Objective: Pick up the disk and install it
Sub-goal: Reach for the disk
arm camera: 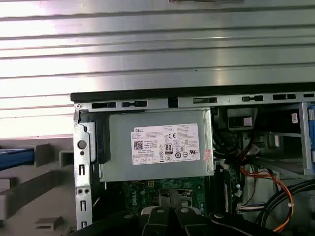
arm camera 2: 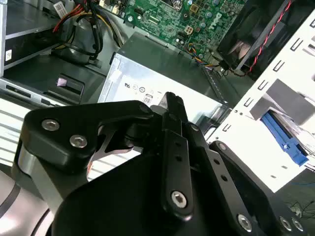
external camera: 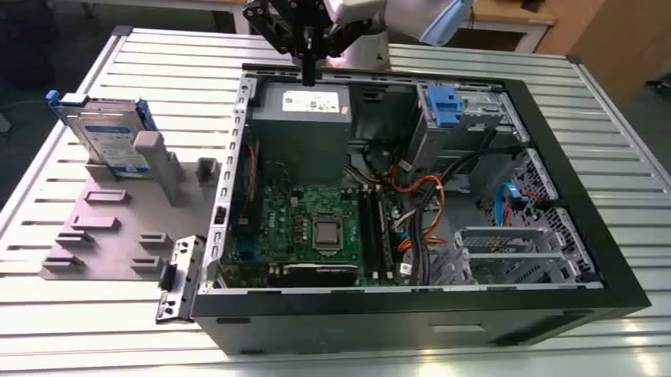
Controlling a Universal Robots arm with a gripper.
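- Open black case (external camera: 419, 322) lies on its side on a slatted metal table (external camera: 84, 330).
- Grey power supply (external camera: 304, 126) with a white sticker sits against the case's far wall, also seen in the first wrist view (arm camera: 157, 167).
- Green motherboard (external camera: 314, 228) lies just in front of it.
- Grey drive cage (external camera: 472, 126) with a blue latch (external camera: 442, 106) stands towards the exterior view's right.
- Orange cables (external camera: 419, 188) run between the motherboard and the cage.
- Grey fixture plate (external camera: 115, 228) lies on the table beside the case, on the exterior view's left.

I see gripper (arm camera 2: 172, 100) closed, empty | tip over power supply (arm camera 2: 157, 59) | green motherboard (arm camera 2: 197, 14) beyond | black fan (arm camera 2: 251, 34) beside it
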